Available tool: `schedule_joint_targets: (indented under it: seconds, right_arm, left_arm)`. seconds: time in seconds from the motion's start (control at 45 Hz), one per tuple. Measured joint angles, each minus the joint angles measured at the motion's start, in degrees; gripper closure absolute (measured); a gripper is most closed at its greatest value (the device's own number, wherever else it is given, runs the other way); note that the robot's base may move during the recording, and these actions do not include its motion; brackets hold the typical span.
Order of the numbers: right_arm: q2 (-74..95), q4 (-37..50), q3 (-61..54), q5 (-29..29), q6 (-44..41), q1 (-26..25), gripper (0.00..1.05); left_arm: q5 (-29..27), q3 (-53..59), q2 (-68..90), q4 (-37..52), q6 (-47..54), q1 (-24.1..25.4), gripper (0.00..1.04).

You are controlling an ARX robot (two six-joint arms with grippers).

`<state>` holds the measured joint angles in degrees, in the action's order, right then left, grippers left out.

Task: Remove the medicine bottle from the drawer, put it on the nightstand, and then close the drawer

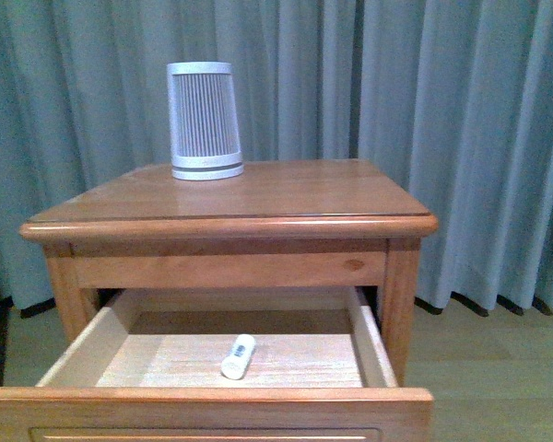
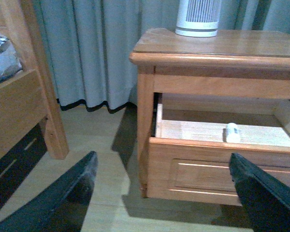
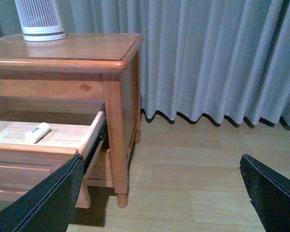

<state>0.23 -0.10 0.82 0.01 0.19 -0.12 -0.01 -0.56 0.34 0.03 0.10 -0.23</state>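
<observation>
The reddish-brown nightstand (image 1: pixel 258 198) stands in front of me with its upper drawer (image 1: pixel 203 405) pulled out. The small white medicine bottle (image 1: pixel 239 356) lies on its side on the drawer's pale floor, near the middle front. It also shows in the left wrist view (image 2: pixel 232 133) and the right wrist view (image 3: pixel 37 132). Neither arm shows in the front view. My left gripper (image 2: pixel 164 186) is open and empty, low on the nightstand's left side, before the drawer front (image 2: pixel 217 169). My right gripper (image 3: pixel 162 186) is open and empty, low over the floor on the nightstand's right side.
A large white slatted cylinder (image 1: pixel 204 121) stands at the back left of the nightstand top. Grey-blue curtains (image 1: pixel 461 110) hang behind. A wooden bed frame (image 2: pixel 24 96) stands left of the nightstand. Pale wood floor (image 3: pixel 198 164) lies to the right.
</observation>
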Motion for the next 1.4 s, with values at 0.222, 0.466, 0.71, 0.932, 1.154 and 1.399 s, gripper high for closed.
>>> schedule_joint_targets:
  seconds: [0.222, 0.466, 0.71, 0.932, 1.154, 1.399]
  right_arm:
    - [-0.02, -0.02, 0.00, -0.20, 0.00, 0.02, 0.07]
    - [0.00, 0.00, 0.00, -0.55, 0.00, 0.02, 0.07]
    - [21.86, 19.45, 3.10, 26.73, 1.73, 3.58, 0.07]
    - [50.45, 18.95, 19.89, 22.69, 5.49, 1.73, 0.07]
    - [73.37, 12.41, 33.55, 19.91, 7.87, 1.60, 0.07]
    - [95.51, 12.72, 47.87, 20.79, 7.76, 3.96, 0.07]
  left_arm:
    - [0.07, 0.02, -0.02, -0.13, 0.00, 0.00, 0.07]
    - [-0.37, 0.02, -0.13, -0.15, 0.00, -0.02, 0.07]
    - [-0.15, 0.02, -0.17, -0.15, 0.00, -0.02, 0.07]
    - [-0.11, 0.02, -0.17, -0.15, 0.00, -0.02, 0.07]
    - [-0.11, 0.02, -0.17, -0.15, 0.00, -0.02, 0.07]
    - [-0.11, 0.02, -0.17, -0.15, 0.00, -0.02, 0.07]
